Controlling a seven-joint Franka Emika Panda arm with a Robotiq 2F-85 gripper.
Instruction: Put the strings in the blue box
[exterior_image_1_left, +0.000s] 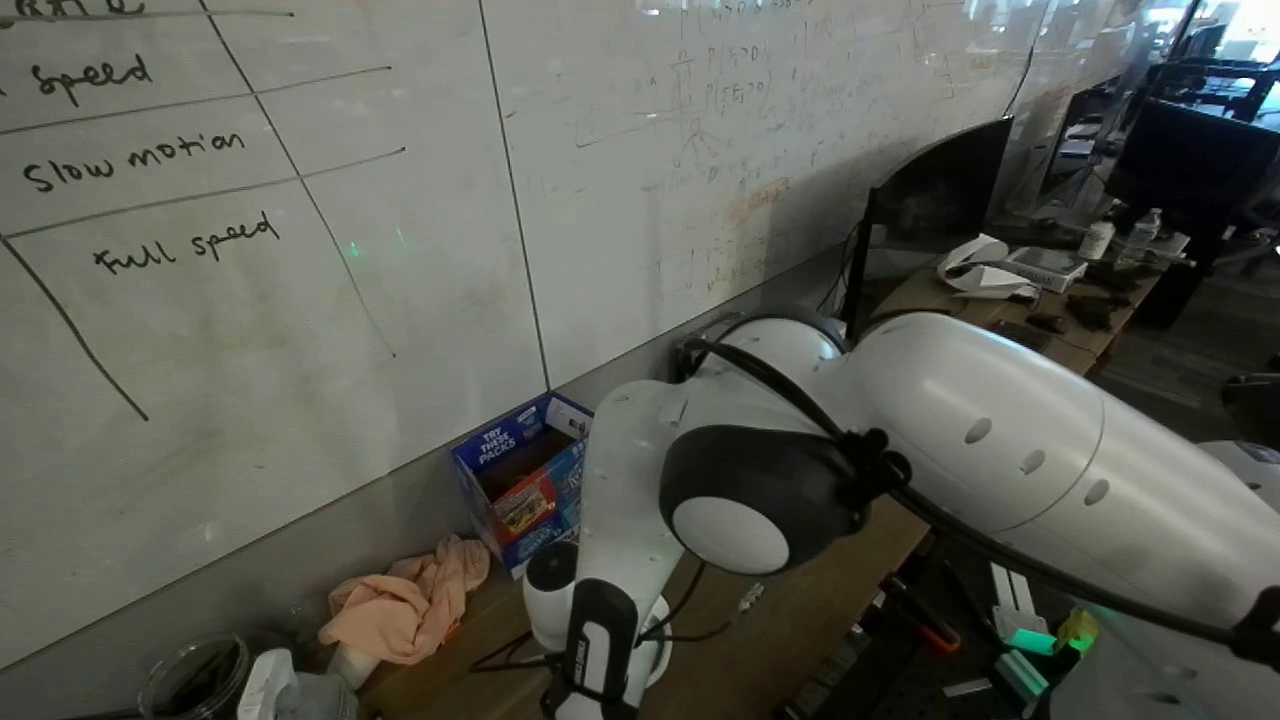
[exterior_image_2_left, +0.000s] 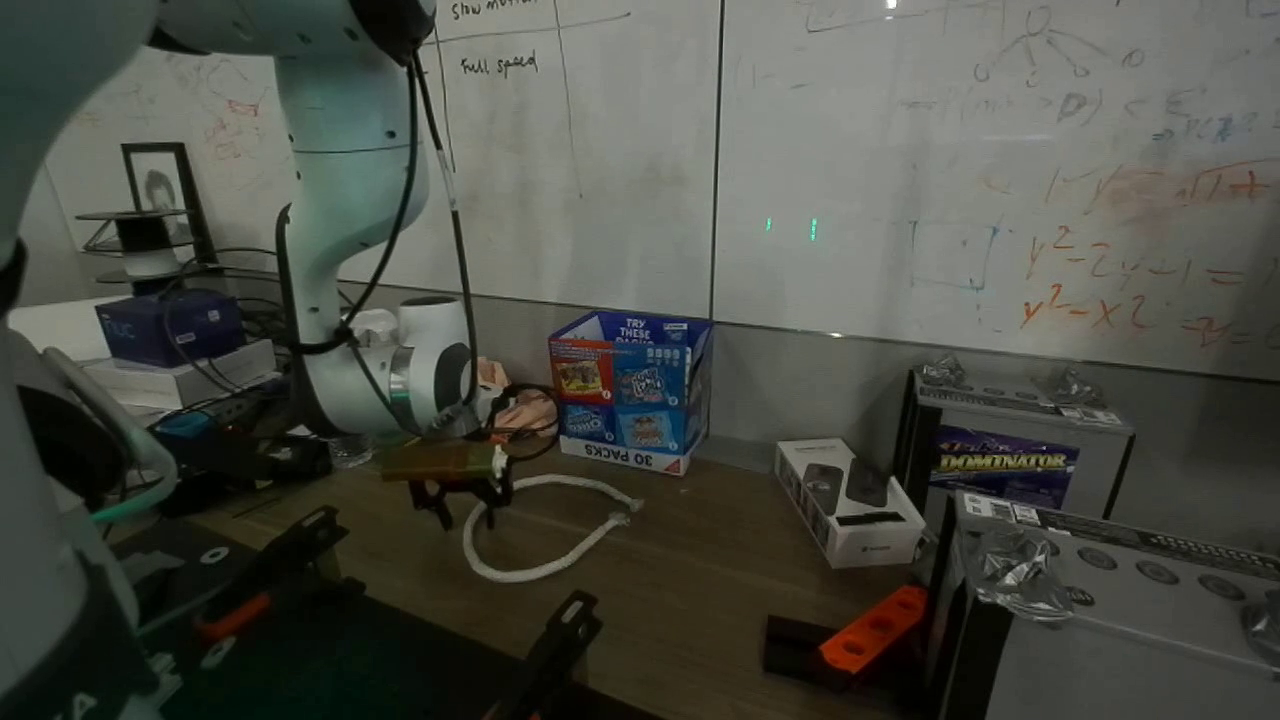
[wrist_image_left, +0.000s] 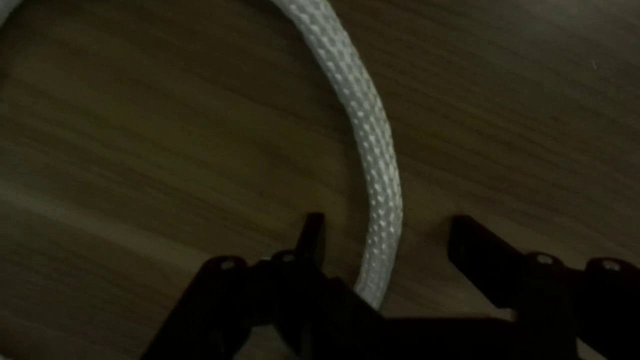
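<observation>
The white rope (wrist_image_left: 376, 145) lies on the table (exterior_image_2_left: 700, 600) near the blue box (exterior_image_2_left: 630, 400), outside it; the gripper (wrist_image_left: 386, 219) holds its fingers apart, rope between in the wrist view. Closing too high could miss; a mid-curve grasp could leave ends hanging outside the box

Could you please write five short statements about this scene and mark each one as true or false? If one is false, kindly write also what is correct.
1. The white string lies on the table. True.
2. The gripper is shut on the white string. False: the gripper is open, and the white string shows across its gap in the wrist view.
3. The blue box stands beside a peach cloth. True.
4. The blue box is covered by a lid. False: its top is open.
5. In an exterior view, a white carton appears to the right of the blue box. True.
</observation>
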